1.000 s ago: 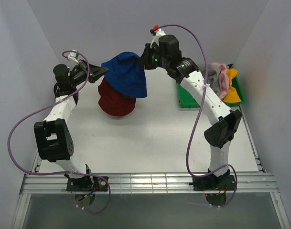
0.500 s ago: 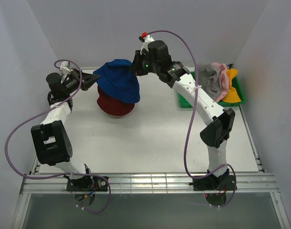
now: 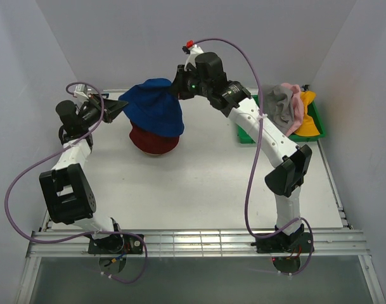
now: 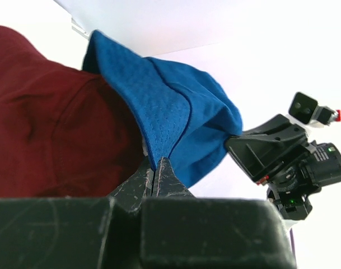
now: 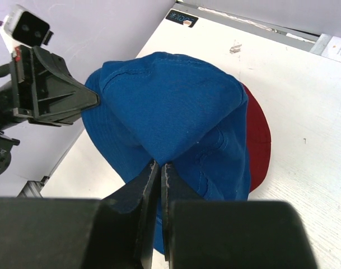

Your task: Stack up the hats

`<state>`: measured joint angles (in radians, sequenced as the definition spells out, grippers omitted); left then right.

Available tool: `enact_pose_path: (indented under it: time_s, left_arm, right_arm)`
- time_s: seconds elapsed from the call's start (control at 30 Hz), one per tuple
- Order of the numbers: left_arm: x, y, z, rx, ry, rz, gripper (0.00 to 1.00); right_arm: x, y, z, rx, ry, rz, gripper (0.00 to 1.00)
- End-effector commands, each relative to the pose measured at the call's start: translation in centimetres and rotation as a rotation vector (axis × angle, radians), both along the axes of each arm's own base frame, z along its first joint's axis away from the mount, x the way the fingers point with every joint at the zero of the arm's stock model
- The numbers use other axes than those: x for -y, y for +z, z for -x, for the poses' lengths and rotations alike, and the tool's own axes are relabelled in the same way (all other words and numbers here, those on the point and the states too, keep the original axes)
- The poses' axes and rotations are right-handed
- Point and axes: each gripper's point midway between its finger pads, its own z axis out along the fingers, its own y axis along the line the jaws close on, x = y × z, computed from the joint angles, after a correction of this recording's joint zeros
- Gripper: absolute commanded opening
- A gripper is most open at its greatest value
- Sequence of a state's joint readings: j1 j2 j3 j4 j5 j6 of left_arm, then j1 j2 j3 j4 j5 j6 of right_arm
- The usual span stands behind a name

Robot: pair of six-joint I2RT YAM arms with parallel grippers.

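Note:
The blue hat hangs stretched between both grippers, above the dark red hat that lies on the table at the back left. My left gripper is shut on the blue hat's left brim. My right gripper is shut on its right edge. The dark red hat shows under the blue one in the right wrist view, and fills the left of the left wrist view. Grey, pink and yellow-orange hats lie piled at the back right.
A green tray at the back right holds the pile of hats. White walls close in the table on the left, back and right. The right arm's forearm crosses over the table from the tray side.
Both grippers have carried the blue hat leftward and lowered it, so it now hangs more squarely over the dark red hat. The left gripper has drawn back to the left.

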<state>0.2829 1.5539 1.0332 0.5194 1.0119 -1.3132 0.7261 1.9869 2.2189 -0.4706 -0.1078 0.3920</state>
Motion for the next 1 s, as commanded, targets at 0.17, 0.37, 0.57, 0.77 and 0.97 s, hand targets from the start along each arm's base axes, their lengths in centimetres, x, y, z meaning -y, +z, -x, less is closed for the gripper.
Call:
enact_pose_path:
  time_s: [0.17, 0.37, 0.57, 0.77, 0.97]
  left_arm:
    - [-1.3, -0.4, 1.2, 0.000, 0.019, 0.000, 0.00]
    - [-2.4, -1.5, 1.2, -0.034, 0.039, 0.016, 0.00]
    - [-2.8, -3.2, 1.0, -0.082, 0.043, 0.036, 0.00]
    - [-3.1, -4.9, 0.6, -0.117, 0.045, 0.042, 0.00]
    - [-3.3, -6.6, 0.5, -0.148, 0.031, 0.046, 0.00]
  right_arm:
    - [-1.7, 3.2, 1.3, 0.082, 0.045, -0.054, 0.08]
    - [-2.7, 2.1, 1.6, 0.074, 0.061, -0.036, 0.08]
    - [-3.4, 0.6, 1.5, 0.057, 0.065, -0.013, 0.08]
    - [-4.1, -0.8, 1.6, 0.045, 0.081, 0.013, 0.08]
    - [-4.2, -1.2, 1.7, 0.050, 0.085, 0.027, 0.10]
